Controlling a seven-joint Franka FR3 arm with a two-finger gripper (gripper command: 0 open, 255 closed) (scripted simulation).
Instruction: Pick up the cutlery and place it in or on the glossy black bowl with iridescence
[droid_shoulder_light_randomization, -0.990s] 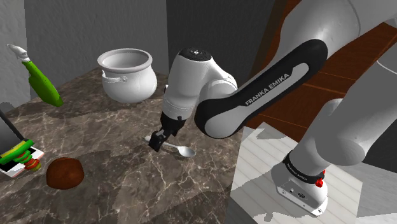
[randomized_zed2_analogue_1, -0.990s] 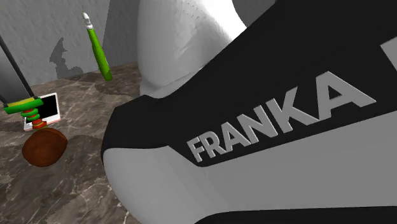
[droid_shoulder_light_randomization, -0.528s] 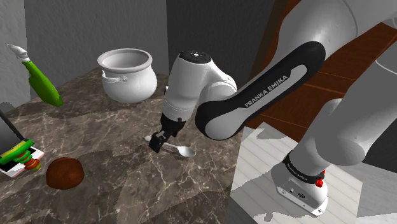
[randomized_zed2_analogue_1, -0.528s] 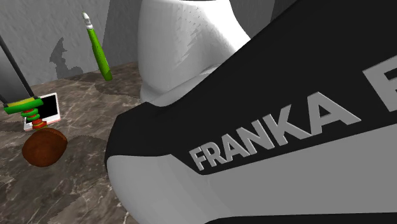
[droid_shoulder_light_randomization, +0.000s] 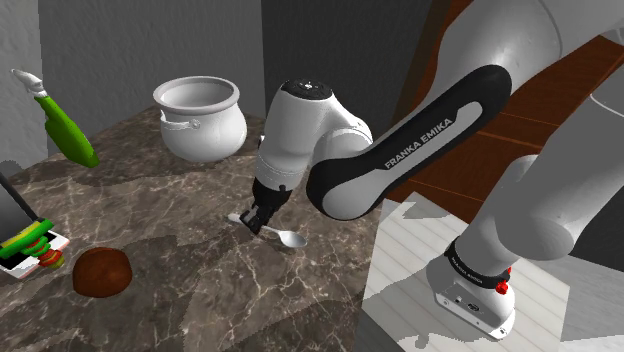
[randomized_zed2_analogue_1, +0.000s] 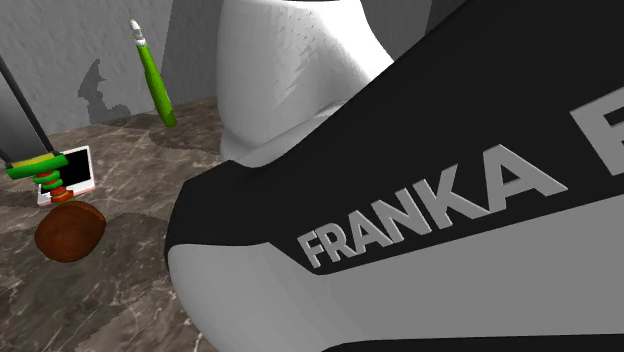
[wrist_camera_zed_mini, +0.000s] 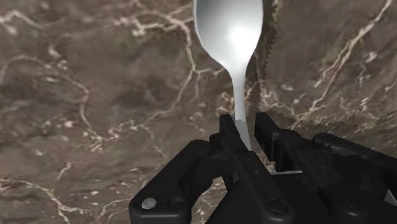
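Observation:
A silver spoon (droid_shoulder_light_randomization: 291, 238) lies on the dark marble counter (droid_shoulder_light_randomization: 190, 290), its bowl end pointing toward the shoulder view's right. My gripper (droid_shoulder_light_randomization: 257, 222) stands over its handle end, shut on the handle. In the wrist view the two fingertips of the gripper (wrist_camera_zed_mini: 245, 130) clasp the thin handle, and the spoon (wrist_camera_zed_mini: 229, 32) stretches away from them with its bowl end farthest out. A reddish-brown rounded lump (droid_shoulder_light_randomization: 102, 271) sits near the counter's front at the shoulder view's lower left, well apart from the gripper; the lump (randomized_zed2_analogue_1: 70, 230) has nothing on it.
A white pot (droid_shoulder_light_randomization: 200, 118) stands at the back of the counter. A green bottle (droid_shoulder_light_randomization: 68, 135) leans at the far left. A green, red and white object (droid_shoulder_light_randomization: 30, 245) sits at the left edge. My arm's forearm (randomized_zed2_analogue_1: 400, 200) blocks much of the second exterior view.
The fingers, apart around the spoon handle in the earlier frames, have closed onto it. The arm and the spoon stay in the same place.

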